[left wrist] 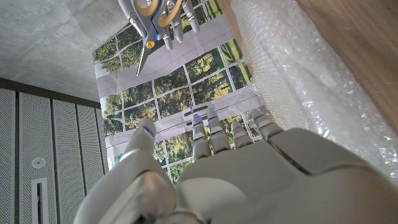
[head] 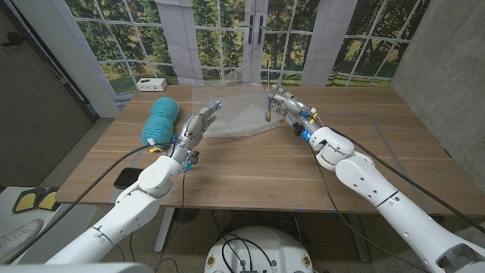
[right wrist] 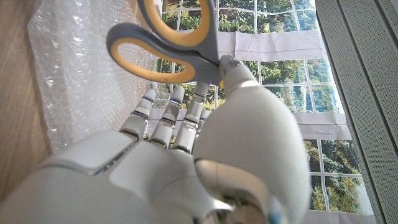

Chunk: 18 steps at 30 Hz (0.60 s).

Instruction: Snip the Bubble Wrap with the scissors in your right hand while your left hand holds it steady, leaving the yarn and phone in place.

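Note:
The clear Bubble Wrap (head: pixel 236 114) lies crumpled at the table's far middle, also seen as Bubble Wrap (left wrist: pixel 298 81) and Bubble Wrap (right wrist: pixel 78 74) in the wrist views. My left hand (head: pixel 198 123) reaches toward its left edge with the fingers (left wrist: pixel 205 134) apart and nothing in them; contact with the wrap is unclear. My right hand (head: pixel 289 104) hovers at the wrap's right edge and grips grey-and-yellow scissors (head: pixel 267 102), their handle loops (right wrist: pixel 165 37) above the thumb. The scissors (left wrist: pixel 151 25) are held blades up above the wrap. A teal yarn (head: pixel 161 121) lies left of my left hand. A black phone (head: pixel 127 177) sits near the front left edge.
A small white box (head: pixel 151 83) rests on the table's far left corner. Bare wooden table (head: pixel 250 171) stretches between my two arms and to the right. Windows and a door stand behind the table.

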Available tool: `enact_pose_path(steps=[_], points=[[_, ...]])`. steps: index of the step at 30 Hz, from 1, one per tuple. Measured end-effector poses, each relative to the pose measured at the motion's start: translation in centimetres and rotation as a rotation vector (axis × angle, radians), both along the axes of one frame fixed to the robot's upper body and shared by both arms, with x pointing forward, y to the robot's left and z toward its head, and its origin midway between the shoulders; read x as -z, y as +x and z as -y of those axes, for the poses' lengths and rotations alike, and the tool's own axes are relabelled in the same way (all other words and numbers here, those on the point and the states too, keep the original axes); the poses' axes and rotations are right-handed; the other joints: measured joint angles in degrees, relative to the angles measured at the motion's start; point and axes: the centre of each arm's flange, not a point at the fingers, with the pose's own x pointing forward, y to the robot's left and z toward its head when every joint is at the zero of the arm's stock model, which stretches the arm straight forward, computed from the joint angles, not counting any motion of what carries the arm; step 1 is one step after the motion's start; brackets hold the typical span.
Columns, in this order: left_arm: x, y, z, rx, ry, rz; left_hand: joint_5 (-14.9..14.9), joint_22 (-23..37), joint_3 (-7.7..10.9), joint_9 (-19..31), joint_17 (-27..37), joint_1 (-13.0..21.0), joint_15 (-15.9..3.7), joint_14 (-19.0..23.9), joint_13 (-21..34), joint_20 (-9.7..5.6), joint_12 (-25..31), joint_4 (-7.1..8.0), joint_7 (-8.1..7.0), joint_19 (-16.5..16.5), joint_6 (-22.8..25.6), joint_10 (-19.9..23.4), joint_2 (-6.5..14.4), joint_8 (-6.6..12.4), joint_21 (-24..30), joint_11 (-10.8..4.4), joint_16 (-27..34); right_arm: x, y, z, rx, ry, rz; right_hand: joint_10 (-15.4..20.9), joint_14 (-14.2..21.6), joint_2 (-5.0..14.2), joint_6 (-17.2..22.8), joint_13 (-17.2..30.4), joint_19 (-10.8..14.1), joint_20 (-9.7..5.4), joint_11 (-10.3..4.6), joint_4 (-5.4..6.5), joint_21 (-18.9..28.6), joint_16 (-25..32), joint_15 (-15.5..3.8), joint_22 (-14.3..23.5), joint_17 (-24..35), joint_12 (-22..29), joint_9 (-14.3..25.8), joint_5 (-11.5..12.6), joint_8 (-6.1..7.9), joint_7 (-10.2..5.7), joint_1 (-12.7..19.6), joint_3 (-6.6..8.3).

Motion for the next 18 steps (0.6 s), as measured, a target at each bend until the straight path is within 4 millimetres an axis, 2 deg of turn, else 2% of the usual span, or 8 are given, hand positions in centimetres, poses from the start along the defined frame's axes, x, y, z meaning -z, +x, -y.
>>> enact_pose_path(steps=[3,8,13,18], points=[[0.02,-0.04,0.13,0.004,0.005,-0.002,0.0,0.0,0.00,0.0,0.0,0.0,0.00,0.0,0.1,0.00,-0.1,0.00,0.22,0.0,0.2,-0.7,0.0,0.00,0.0,0.40,0.0,0.00,0.04,-0.05,0.002,-0.001,-0.001,0.0,0.0,0.00,0.0,0.0,0.0,0.00,0.00,-0.02,0.0,0.0,0.00,0.0,0.0,0.0,0.0,0.0,0.00,0.00,0.0,-0.02],[0.09,-0.09,0.33,0.015,0.009,-0.009,0.0,0.0,0.00,0.0,0.0,0.2,0.31,-0.3,0.3,0.22,-0.5,0.00,0.20,-0.2,0.9,-1.0,-0.2,0.00,0.0,0.14,0.0,-0.05,0.07,-0.29,0.000,-0.003,-0.002,0.0,0.0,0.00,0.0,0.0,0.0,0.00,0.00,-0.04,0.0,0.0,0.00,0.0,0.0,0.0,0.0,0.0,0.00,-0.01,0.0,-0.04],[0.25,-0.11,0.57,0.034,0.008,-0.017,0.3,0.0,0.65,0.0,0.0,1.5,0.64,-1.1,0.3,0.31,-0.9,-0.32,-0.80,-0.3,2.5,-2.4,0.3,0.34,0.0,0.60,0.0,-0.04,0.00,-0.53,-0.026,0.000,-0.005,0.0,0.0,0.00,0.3,-0.2,0.0,0.00,0.00,-0.08,0.0,0.0,0.00,0.0,0.3,0.0,0.0,0.0,0.00,-0.31,0.0,-0.08],[0.34,-0.13,0.81,0.045,0.010,-0.020,0.3,0.0,1.37,0.3,0.0,4.3,0.92,-2.6,0.2,0.62,-1.9,-1.05,-1.41,-0.6,3.9,-5.0,0.4,0.54,0.0,0.98,-0.3,-0.01,-0.02,-0.75,-0.051,0.003,-0.010,0.0,0.0,0.00,0.3,-0.3,0.0,0.00,0.00,0.07,0.0,0.0,0.00,0.0,0.3,0.0,0.0,0.0,0.00,-0.31,0.0,-0.40]])
